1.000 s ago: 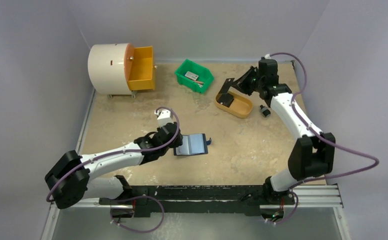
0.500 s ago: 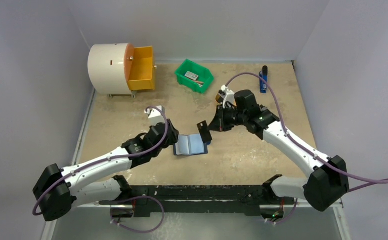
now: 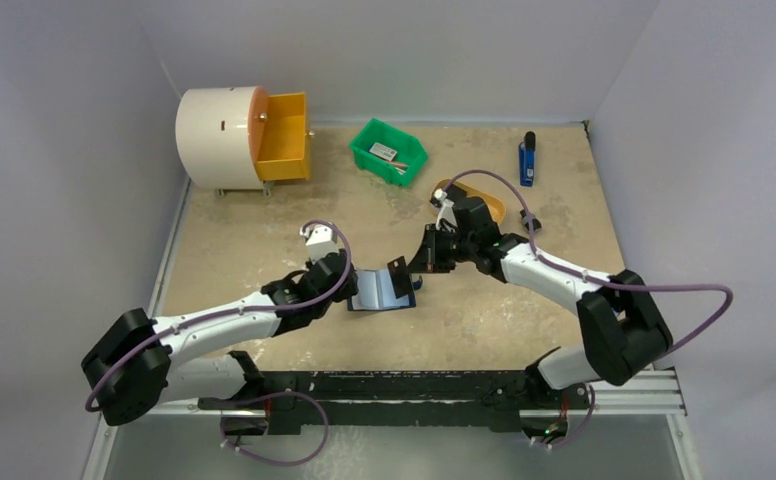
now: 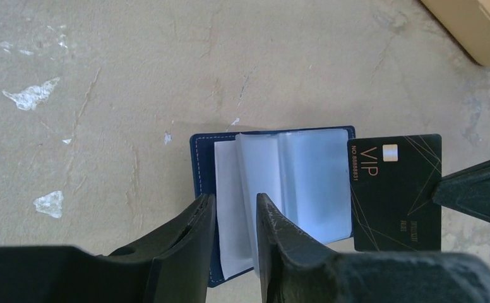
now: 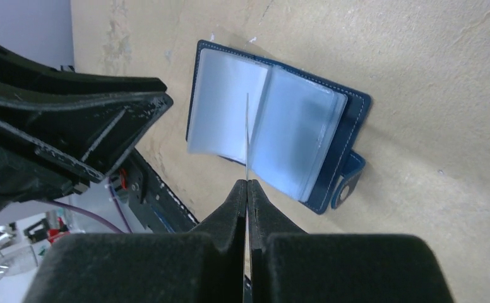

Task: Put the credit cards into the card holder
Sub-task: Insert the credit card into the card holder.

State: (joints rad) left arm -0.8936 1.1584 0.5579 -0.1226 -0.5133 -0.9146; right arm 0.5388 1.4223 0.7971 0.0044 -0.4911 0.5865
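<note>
Right claw point(image 5: 247, 184) clamps credit card point(image 4: 395, 189), seen edge-on; left claw point(image 4: 234, 205) slightly parted over card holder point(image 4: 312, 183)

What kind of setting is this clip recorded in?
Probably a lab robot cell: plain grey walls box in a beige table, the left arm and right arm mount on a rail at its near edge, and staged props like a green bin sit on it.

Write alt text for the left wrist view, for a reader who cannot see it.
An open navy card holder lies on the beige table, and a black VIP card, pinched at its right edge by the right hand, meets the holder's right edge. The left hand straddles a clear sleeve at the holder's lower left.
</note>
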